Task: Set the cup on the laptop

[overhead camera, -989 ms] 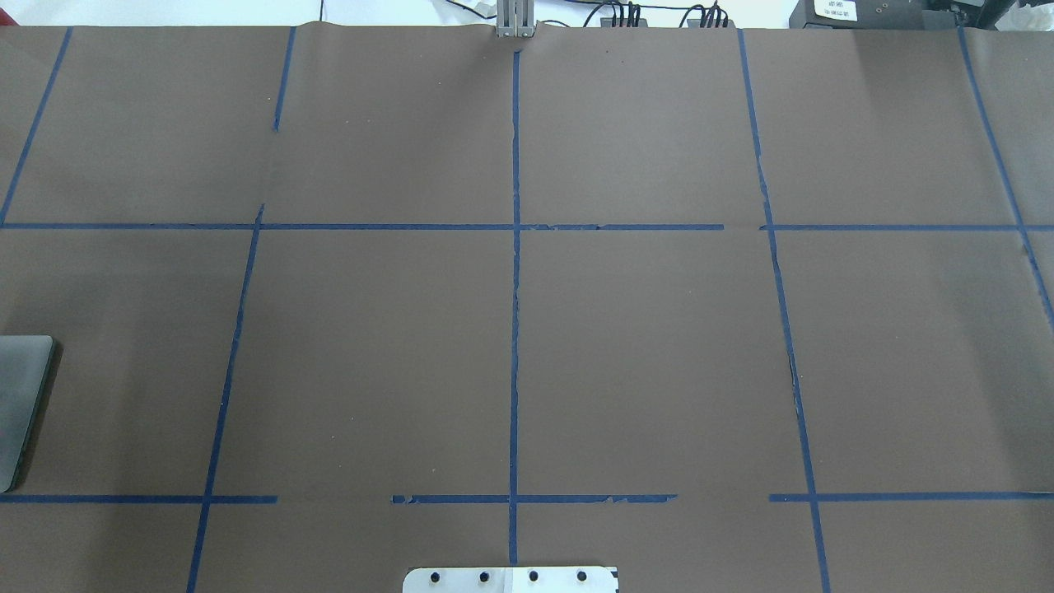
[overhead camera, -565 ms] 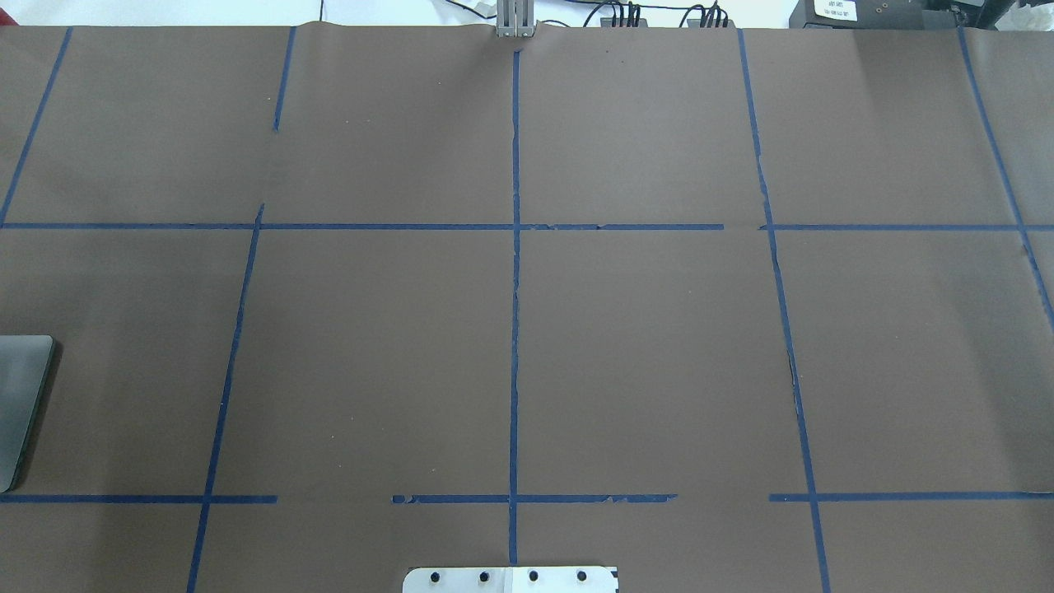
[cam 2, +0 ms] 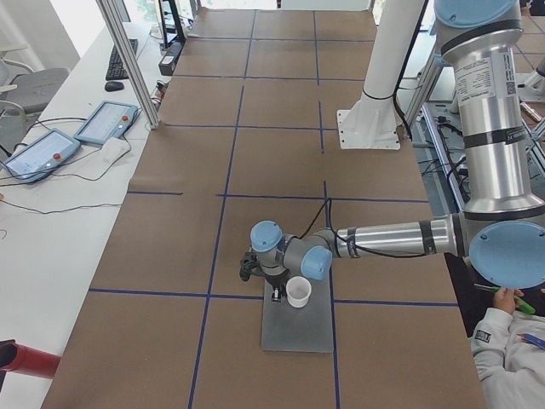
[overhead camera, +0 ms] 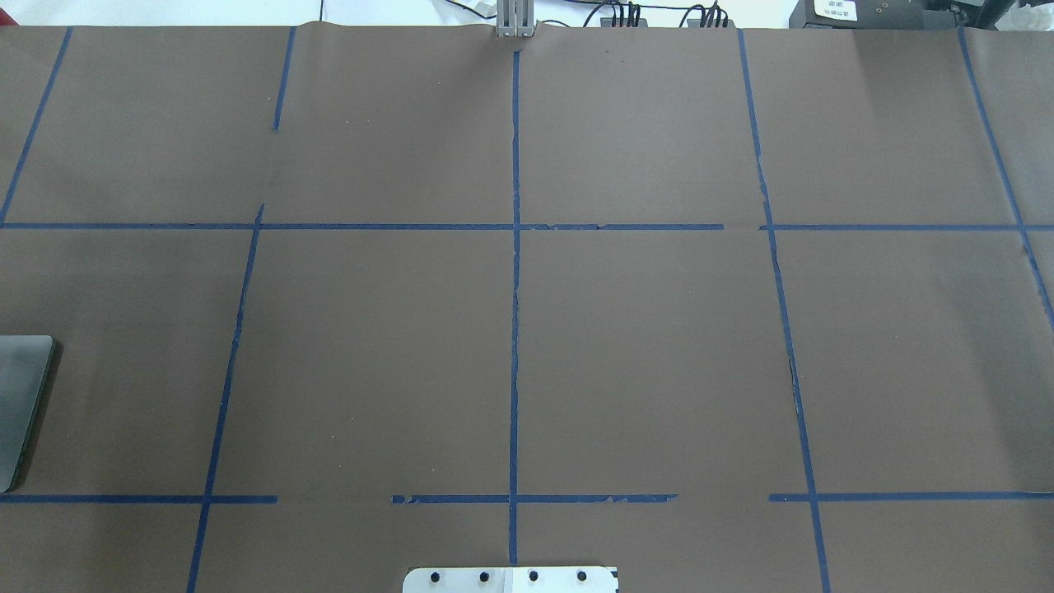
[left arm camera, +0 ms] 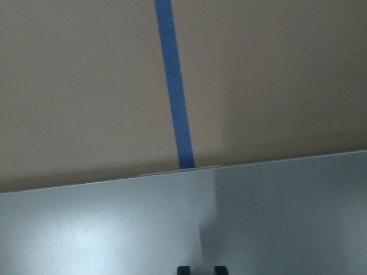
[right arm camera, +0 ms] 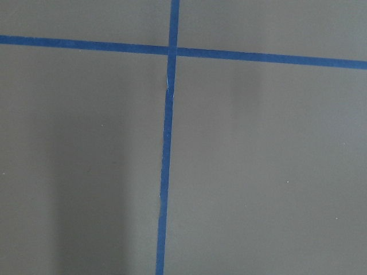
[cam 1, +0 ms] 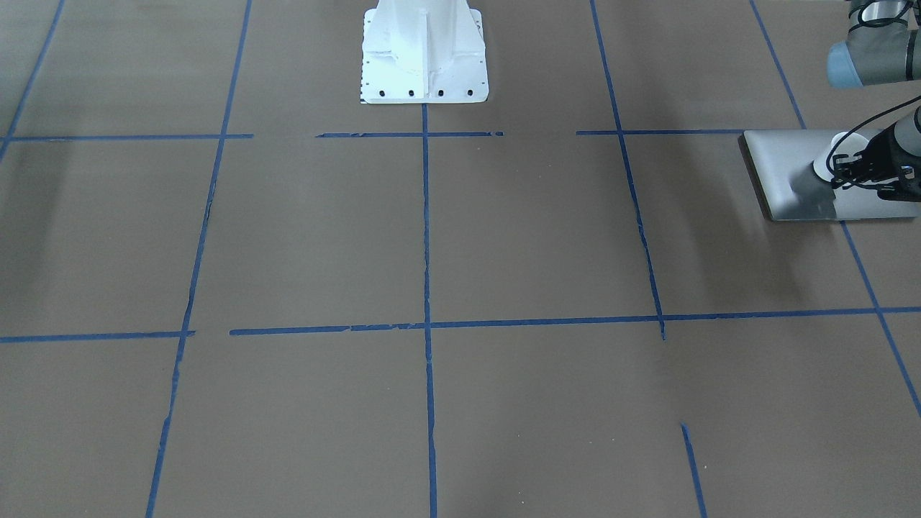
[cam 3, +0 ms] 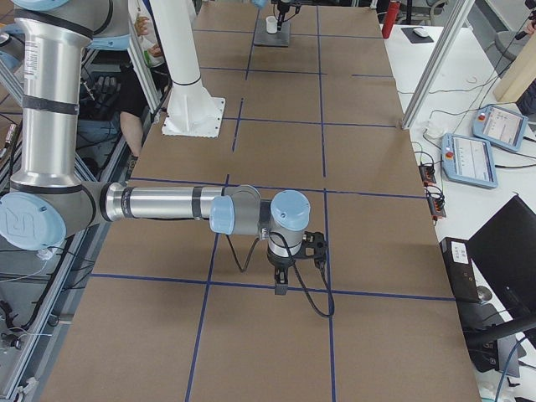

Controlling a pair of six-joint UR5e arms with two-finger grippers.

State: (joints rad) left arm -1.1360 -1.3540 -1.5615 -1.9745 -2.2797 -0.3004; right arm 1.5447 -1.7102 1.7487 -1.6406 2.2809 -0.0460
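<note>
The small white cup (cam 1: 835, 147) stands upright on the silver-grey laptop (cam 1: 784, 173) at the table's left end, also seen in the exterior left view (cam 2: 298, 291). My left gripper (cam 1: 843, 176) is right against the cup's operator side (cam 2: 277, 295). In the left wrist view its fingertips (left arm camera: 183, 269) stand a narrow gap apart over the lid (left arm camera: 114, 229); the cup and its handle are hidden there. My right gripper (cam 3: 279, 287) hangs over bare table, and I cannot tell whether it is open or shut. The overhead view shows only the laptop's corner (overhead camera: 20, 395).
The white bolted pedestal base (cam 1: 424, 57) stands at the table's robot side, in the middle. A person (cam 2: 507, 341) sits beside the robot near the laptop's end. Blue tape lines (cam 1: 426, 324) grid the brown table cover.
</note>
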